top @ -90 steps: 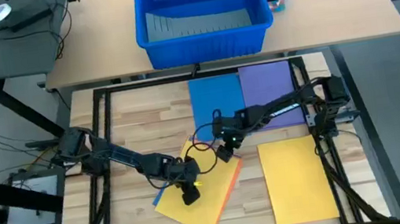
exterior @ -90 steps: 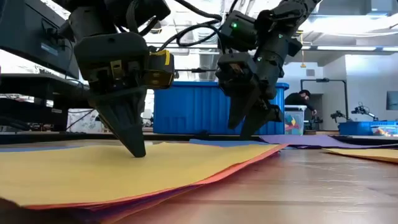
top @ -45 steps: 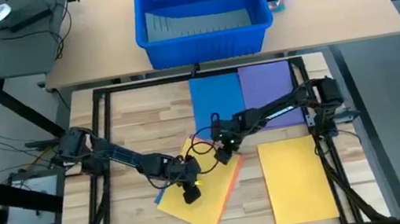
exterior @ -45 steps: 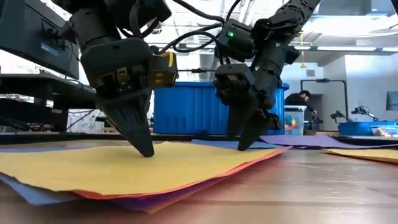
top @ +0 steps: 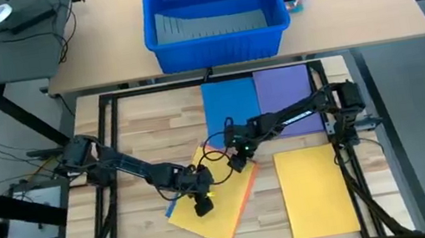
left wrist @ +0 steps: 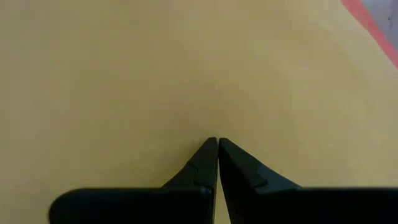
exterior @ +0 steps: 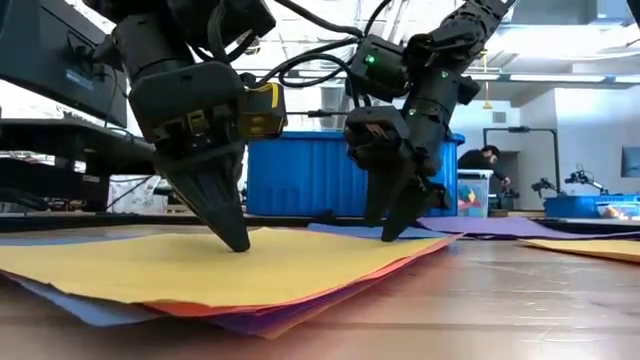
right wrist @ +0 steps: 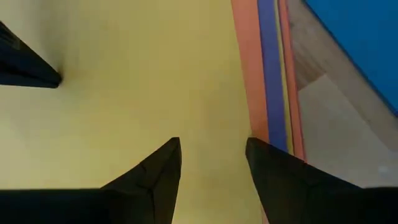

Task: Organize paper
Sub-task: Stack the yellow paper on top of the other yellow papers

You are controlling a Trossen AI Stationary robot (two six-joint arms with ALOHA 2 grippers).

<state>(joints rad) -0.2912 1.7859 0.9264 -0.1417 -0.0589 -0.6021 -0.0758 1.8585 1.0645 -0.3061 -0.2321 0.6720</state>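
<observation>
Yellow paper (top: 214, 216) atop the skewed stack has slid toward 1 o'clock under the pressed-together left claw (top: 201, 208), fanning lower sheets out for separating, right claw (top: 236, 164) spread.

- No words, numbers, brand names or signs can be read in any of the views.
- The coloured sheets of paper (top: 314, 188) are plain and unprinted.
- The blue bin (top: 210, 14) shows no readable label.
- The yellow block (exterior: 262, 108) on the arm in the low view carries marks too small to make out.
</observation>
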